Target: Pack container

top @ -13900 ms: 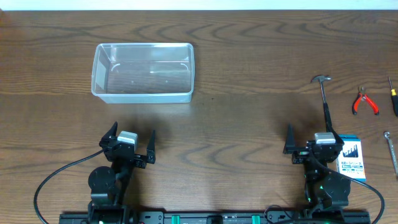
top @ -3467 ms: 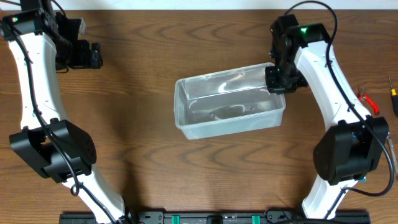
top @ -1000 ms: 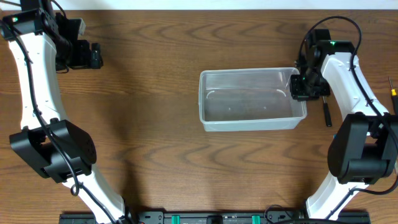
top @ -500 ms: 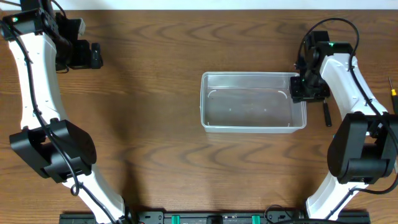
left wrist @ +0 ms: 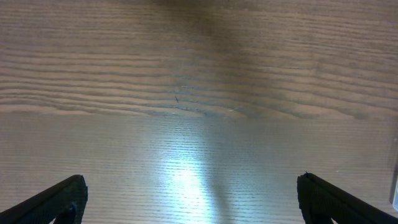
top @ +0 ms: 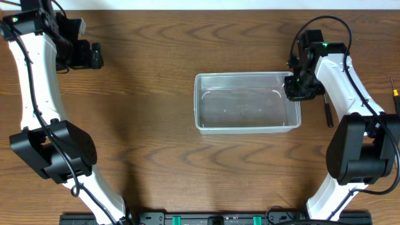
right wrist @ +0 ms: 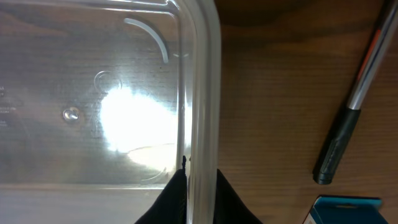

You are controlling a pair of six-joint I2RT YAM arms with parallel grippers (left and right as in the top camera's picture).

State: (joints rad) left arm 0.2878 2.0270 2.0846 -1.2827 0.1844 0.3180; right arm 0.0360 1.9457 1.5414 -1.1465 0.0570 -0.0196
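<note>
Pinching the clear container [top: 247, 111] by its right end wall

Shows, from overhead, the container lying flat on the wooden table [top: 187, 169], right of the middle, long sides running left to right. Places the right gripper [top: 295, 87] at the far right corner, closed on the short wall. Confirms that grip only in the right wrist view, with dark fingertips [right wrist: 174, 196] set one inside and one outside the rim, pressed against the thin wall. Reveals there, too, a tool handle [right wrist: 348, 118] with a black grip and a metal shaft, and the corner of a blue card pack [right wrist: 339, 210], both on the wood outside the bin.

Puts the left gripper [top: 94, 55] at the far left of the table, well apart from the container. Shows its fingers [left wrist: 59, 199] spread wide in the left wrist view, over wood grain with a patch of glare.

Reads as see-through plastic: rounded corners, raised rim, smooth floor with moulded marks and a bright reflection.

Leaves a strip of wood between the right wall and the tool handle, and open tabletop to the left and in front.
</note>
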